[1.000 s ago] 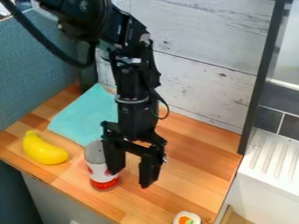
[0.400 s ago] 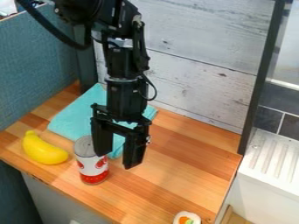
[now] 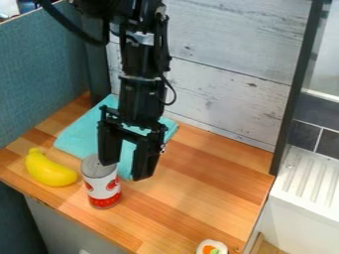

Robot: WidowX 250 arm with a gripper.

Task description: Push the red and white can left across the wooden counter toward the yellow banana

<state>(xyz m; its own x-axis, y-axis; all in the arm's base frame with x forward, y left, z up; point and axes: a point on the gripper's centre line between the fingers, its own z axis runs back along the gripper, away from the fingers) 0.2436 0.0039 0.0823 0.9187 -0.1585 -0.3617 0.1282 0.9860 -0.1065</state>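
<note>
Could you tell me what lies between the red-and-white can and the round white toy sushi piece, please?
In the camera view, only bare wooden counter lies between the can and the sushi piece.

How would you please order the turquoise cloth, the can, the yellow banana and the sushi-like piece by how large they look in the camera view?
1. Turquoise cloth, partly hidden
2. Can
3. Yellow banana
4. Sushi-like piece, cut off by the bottom edge
</note>
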